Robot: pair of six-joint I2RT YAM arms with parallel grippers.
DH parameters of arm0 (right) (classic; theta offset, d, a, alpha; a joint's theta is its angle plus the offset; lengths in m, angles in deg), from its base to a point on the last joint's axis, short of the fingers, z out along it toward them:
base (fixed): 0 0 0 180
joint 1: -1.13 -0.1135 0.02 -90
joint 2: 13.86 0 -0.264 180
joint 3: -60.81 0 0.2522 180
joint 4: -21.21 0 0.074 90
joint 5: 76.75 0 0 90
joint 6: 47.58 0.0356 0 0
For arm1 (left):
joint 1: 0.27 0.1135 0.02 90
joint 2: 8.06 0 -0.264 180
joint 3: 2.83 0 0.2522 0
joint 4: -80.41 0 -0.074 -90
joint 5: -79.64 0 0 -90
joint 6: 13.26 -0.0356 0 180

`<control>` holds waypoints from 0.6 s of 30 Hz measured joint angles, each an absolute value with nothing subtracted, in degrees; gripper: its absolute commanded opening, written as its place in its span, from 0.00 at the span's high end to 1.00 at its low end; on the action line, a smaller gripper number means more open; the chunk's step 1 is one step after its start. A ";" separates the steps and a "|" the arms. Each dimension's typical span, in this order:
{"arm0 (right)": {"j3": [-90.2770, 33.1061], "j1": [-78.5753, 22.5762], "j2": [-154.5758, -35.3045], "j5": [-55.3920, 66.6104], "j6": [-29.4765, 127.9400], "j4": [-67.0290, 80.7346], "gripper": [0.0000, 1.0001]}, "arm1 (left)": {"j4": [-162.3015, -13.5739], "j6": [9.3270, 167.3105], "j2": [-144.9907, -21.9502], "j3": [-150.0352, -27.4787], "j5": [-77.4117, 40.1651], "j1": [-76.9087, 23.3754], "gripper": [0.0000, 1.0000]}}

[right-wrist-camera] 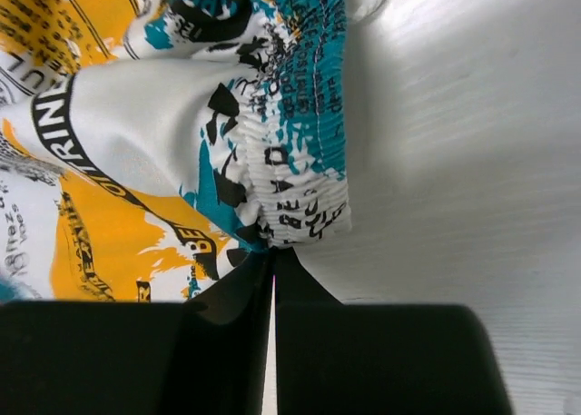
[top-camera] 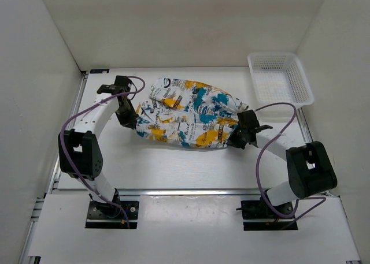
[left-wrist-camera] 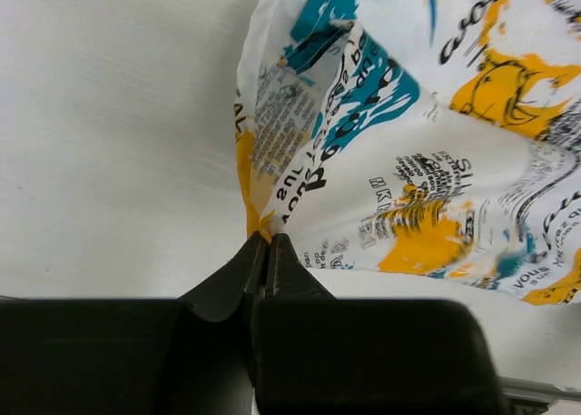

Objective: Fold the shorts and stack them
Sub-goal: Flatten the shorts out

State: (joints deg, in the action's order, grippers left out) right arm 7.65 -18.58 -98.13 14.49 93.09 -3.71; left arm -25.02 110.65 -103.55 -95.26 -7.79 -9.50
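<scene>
The shorts [top-camera: 188, 112] lie spread across the middle of the white table, white fabric with yellow-orange, teal and black print. My left gripper [top-camera: 132, 123] is shut on their left edge; in the left wrist view the closed fingertips [left-wrist-camera: 265, 244] pinch a gathered fold of the shorts [left-wrist-camera: 408, 161]. My right gripper [top-camera: 236, 140] is shut on the right end; in the right wrist view its closed tips [right-wrist-camera: 272, 251] pinch the elastic waistband of the shorts [right-wrist-camera: 300, 170].
A white plastic mesh basket [top-camera: 279, 78] stands at the back right corner of the table. White walls enclose the table on three sides. Purple cables loop off both arms.
</scene>
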 measured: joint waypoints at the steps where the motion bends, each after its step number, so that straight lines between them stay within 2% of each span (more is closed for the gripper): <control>1: 6.65 -18.38 -98.02 15.38 92.57 -4.87 1.00 | -24.45 110.63 -103.72 -96.11 -7.79 -9.50 0.89; 6: -3.21 -15.45 -96.82 17.85 88.22 -11.88 1.00 | -20.62 110.17 -108.75 -108.29 -7.73 -9.76 0.89; 10: -20.35 -11.87 -96.84 18.90 84.37 -16.56 1.00 | -18.42 109.97 -116.22 -126.39 -8.10 -9.35 0.89; 12: -28.06 -11.17 -96.14 19.12 82.21 -16.65 1.00 | -19.05 109.82 -116.31 -131.04 -8.49 -8.85 0.89; 15: -30.25 -11.28 -91.53 18.38 79.96 -17.17 1.00 | -21.00 109.73 -111.68 -129.95 -9.50 -8.08 0.89; 18: -24.24 -11.43 -84.73 17.00 79.06 -17.79 1.00 | -24.47 109.80 -103.76 -120.40 -10.20 -7.86 0.89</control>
State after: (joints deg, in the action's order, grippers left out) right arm -24.24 -11.43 -84.73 17.00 79.06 -17.79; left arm -24.47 109.80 -103.76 -120.40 -10.20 -7.86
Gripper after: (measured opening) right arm 0.004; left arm 0.128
